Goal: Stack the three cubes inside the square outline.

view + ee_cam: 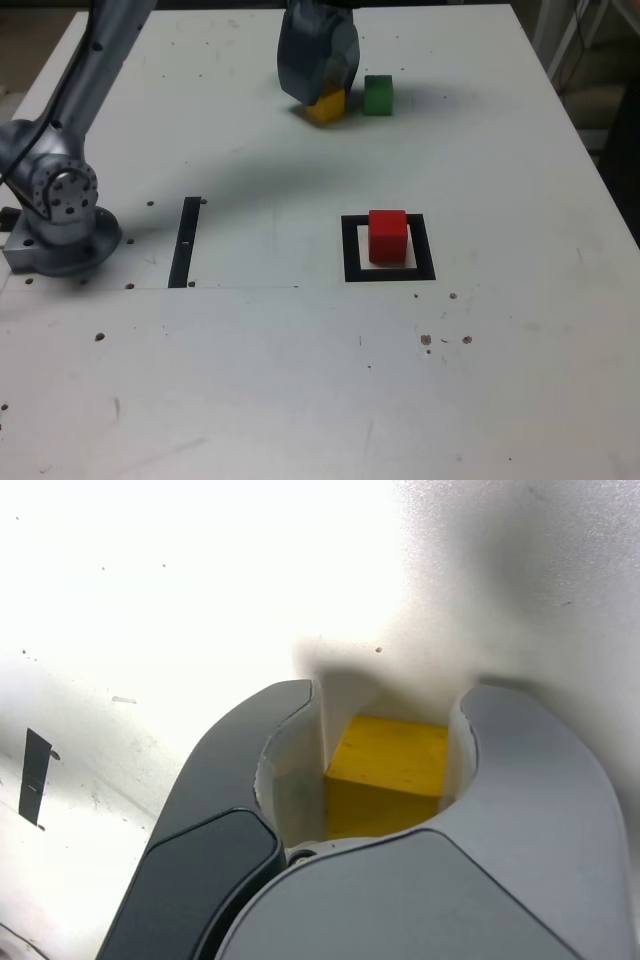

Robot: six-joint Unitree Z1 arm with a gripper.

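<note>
The yellow cube [327,106] stands at the far side of the white table and is partly covered by my gripper [322,95]. In the wrist view the yellow cube [390,765] fills the space between the two jaws of the gripper [390,695], which press on its two sides. Just to the exterior view's right of it sits the green cube [378,95], apart from the jaws. The red cube [387,235] rests upright inside the square outline [352,250], near the table's middle.
A thin black strip [185,240] lies flat toward the exterior view's left, and also shows in the wrist view as the strip [34,775]. The arm's base [60,215] is bolted at the left edge. Small dark specks dot the tabletop [300,380].
</note>
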